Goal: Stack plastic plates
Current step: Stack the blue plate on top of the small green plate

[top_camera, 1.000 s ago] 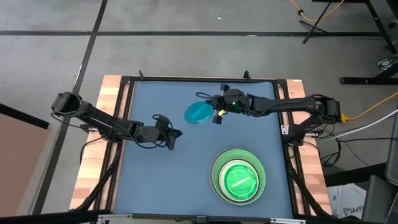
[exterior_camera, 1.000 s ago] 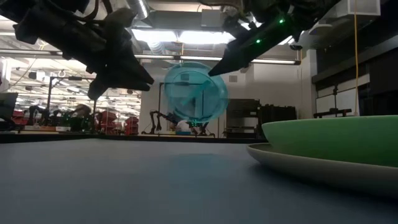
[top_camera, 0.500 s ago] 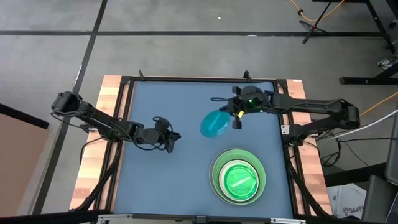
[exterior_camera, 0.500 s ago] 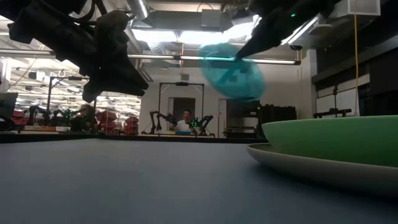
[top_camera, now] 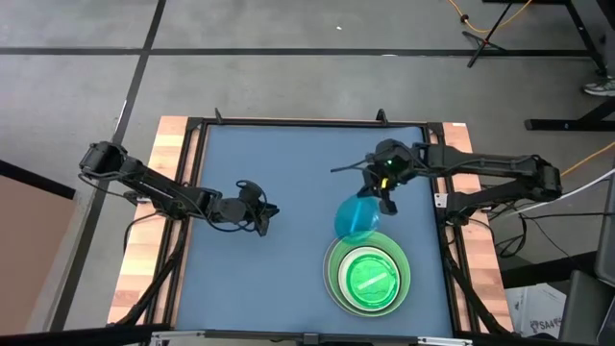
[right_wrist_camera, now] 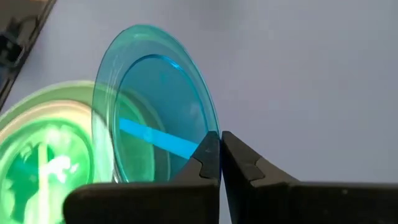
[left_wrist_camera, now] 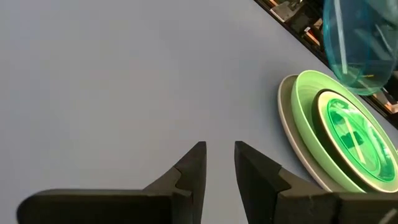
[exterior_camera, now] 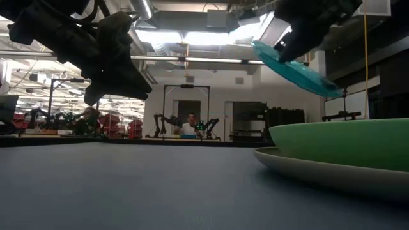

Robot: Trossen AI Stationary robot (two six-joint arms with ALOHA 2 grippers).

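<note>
Blue-grey matting covers the tabletop (top_camera: 288,259), framed by wooden side rails, with grey concrete floor around it in the overhead frame; the table-level camera looks across into a lit workshop where a person (exterior_camera: 190,125) sits far back. From my station I see the right hand (top_camera: 381,197) in the right-centre of the overhead frame, its fingers pinched tight on the rim of the small blue translucent plate (top_camera: 356,217). That plate hangs tilted in the air, its lower edge reaching over the upper-left edge of the stack (top_camera: 368,272) in the lower right of the frame. My right wrist camera confirms the grip: the two dark fingers (right_wrist_camera: 209,155) meet on the blue rim, with green plates visible through and beside the blue plastic. At table level the blue plate (exterior_camera: 295,69) sits high at upper right, slanting down to the right above the stack. The stack itself shows a pale grey plate (left_wrist_camera: 295,134) at the bottom, a light green plate (left_wrist_camera: 309,99) on it, a dark ring (left_wrist_camera: 323,107) inside that, and bright translucent green (top_camera: 371,277) on top. My left hand (top_camera: 266,217) hovers over bare mat at left-centre of the overhead frame, well apart from the stack, fingers (left_wrist_camera: 194,165) a narrow gap apart and holding nothing.
</note>
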